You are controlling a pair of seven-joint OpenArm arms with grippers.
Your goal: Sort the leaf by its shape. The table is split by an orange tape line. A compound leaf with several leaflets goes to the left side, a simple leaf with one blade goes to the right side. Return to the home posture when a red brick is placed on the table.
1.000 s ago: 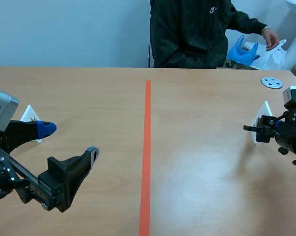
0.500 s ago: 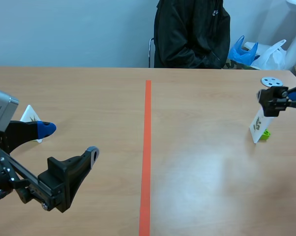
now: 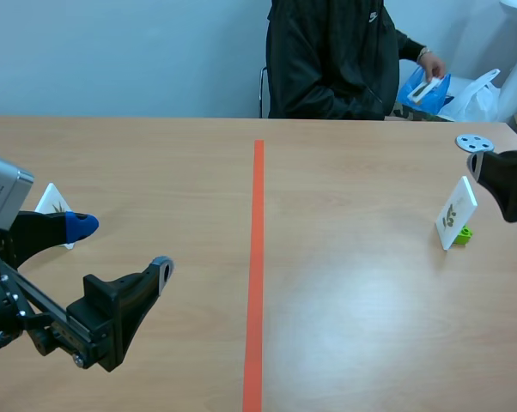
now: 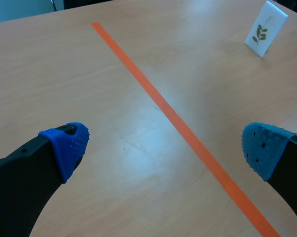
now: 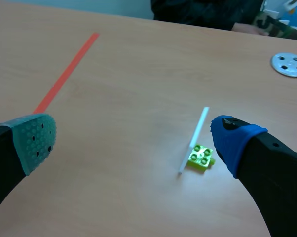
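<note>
The worktop looked like wood-grain laminate, smooth with a soft sheen. The leaf card was smooth and stiff, its green brick glossy studded plastic; the grey disc looked metallic.

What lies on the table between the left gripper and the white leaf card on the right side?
Only the orange tape line crosses between the left gripper and the leaf card; otherwise bare table, as the left wrist view shows.

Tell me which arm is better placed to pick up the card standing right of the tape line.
Right. The card on its green brick stands just ahead of the open right gripper; the left gripper sits across the tape line, far from it.
</note>
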